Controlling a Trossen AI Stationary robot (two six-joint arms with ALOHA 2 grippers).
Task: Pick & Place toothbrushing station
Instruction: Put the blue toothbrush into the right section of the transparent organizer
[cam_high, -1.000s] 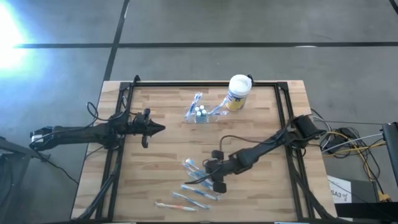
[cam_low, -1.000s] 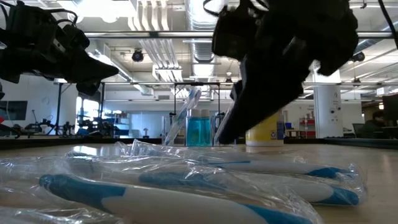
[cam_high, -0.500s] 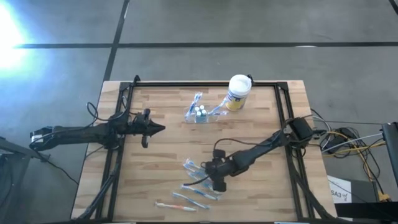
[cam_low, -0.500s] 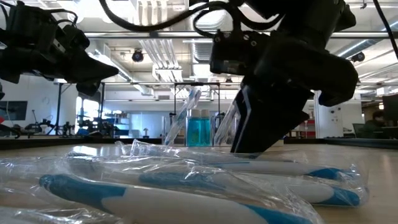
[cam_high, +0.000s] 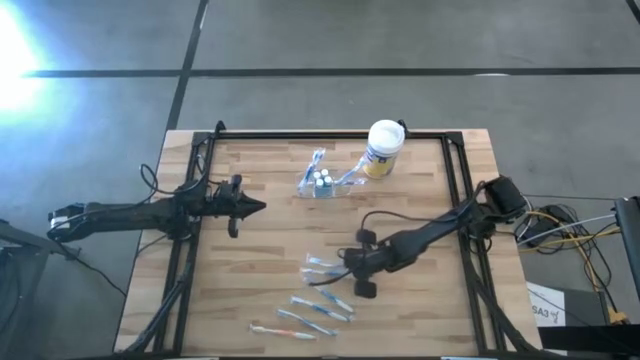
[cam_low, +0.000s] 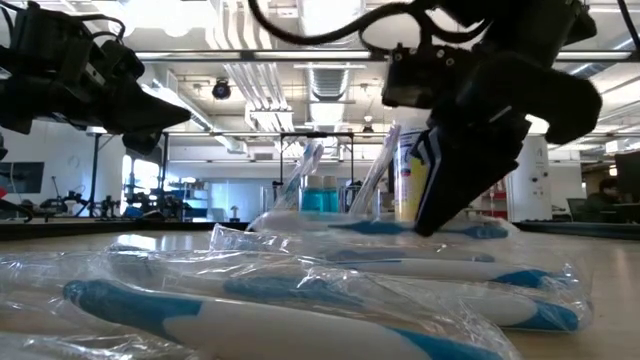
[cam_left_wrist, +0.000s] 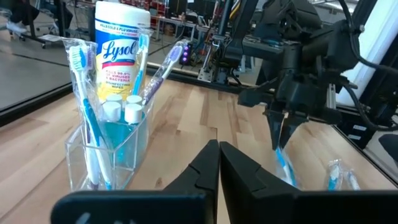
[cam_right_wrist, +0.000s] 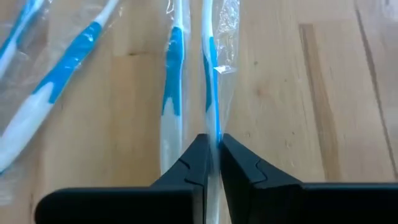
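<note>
Right claw (cam_right_wrist: 211, 149) pinches 1 wrapped toothbrush (cam_right_wrist: 210, 74); lift straight, then carry toward the toothbrushing station (cam_high: 322, 183). Left claw (cam_left_wrist: 219, 163) shut, idle.

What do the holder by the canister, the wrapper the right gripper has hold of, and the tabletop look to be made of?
Holder: clear, glossy rigid plastic, probably acrylic; the brushes and blue bottles show through its walls.
Wrapper: thin clear film, crinkled and glinting, around a blue-and-white toothbrush pinched in the right gripper.
Tabletop: light wood planks, apparently butcher block, with visible grain, seams and a satin look.
</note>
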